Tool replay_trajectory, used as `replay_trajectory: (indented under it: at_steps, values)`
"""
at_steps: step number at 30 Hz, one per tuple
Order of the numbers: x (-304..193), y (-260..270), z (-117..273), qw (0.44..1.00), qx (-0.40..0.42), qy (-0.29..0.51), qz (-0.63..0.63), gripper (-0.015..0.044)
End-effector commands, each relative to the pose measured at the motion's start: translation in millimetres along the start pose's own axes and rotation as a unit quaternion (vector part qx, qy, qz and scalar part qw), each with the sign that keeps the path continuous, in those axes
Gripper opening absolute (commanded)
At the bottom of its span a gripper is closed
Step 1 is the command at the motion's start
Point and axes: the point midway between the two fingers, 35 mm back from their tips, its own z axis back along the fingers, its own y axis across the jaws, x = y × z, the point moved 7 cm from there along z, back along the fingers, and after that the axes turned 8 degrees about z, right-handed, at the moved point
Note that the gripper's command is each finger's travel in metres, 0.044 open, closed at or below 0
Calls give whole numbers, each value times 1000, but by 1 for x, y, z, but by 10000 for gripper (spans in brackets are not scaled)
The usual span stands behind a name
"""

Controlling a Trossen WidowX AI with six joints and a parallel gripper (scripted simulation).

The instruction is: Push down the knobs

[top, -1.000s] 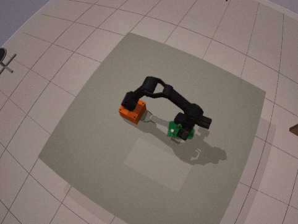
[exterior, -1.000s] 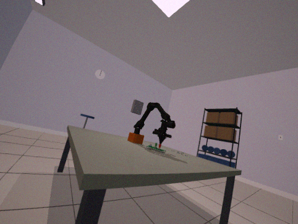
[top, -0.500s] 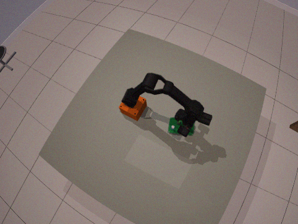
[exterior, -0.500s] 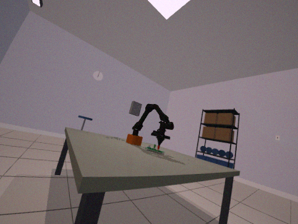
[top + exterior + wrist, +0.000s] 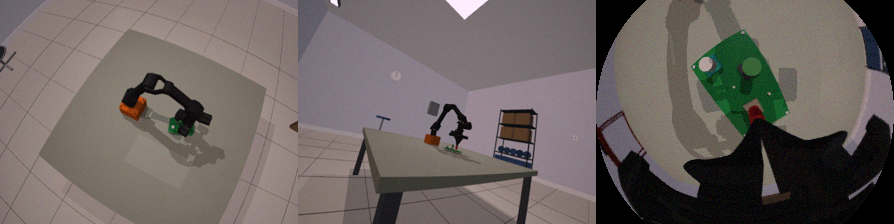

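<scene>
So there's one arm here, its single gripper (image 5: pixel 184 131) (image 5: pixel 457 145) (image 5: pixel 757 121) clenched shut with nothing in it, fingertips right at the top of the one red knob (image 5: pixel 456 147) (image 5: pixel 755 113). That's one of three knobs on the one green circuit board (image 5: pixel 172 131) (image 5: pixel 449 149) (image 5: pixel 728 50), the other two being one green (image 5: pixel 752 66) and one white (image 5: pixel 173 127) (image 5: pixel 706 64). The board's on the one table (image 5: pixel 93 124) (image 5: pixel 421 167) (image 5: pixel 821 60), near the one orange base block (image 5: pixel 136 116) (image 5: pixel 432 140).

A workshop-like room with tiled floor, a bare-legged worktable (image 5: pixel 102 124) (image 5: pixel 428 167) and shelving (image 5: pixel 517 125) of boxes.
</scene>
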Motion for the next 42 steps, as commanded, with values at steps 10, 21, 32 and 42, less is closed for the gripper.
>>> replay_trajectory:
  at_steps: [10,21,32,42]
  values:
    - [-1,0,-7,1000,0,-1,2,0]
    - [-1,0,-7,1000,0,-1,2,0]
    - [-2,0,1,1000,0,-1,2,0]
    - [-2,0,16,1000,0,-1,2,0]
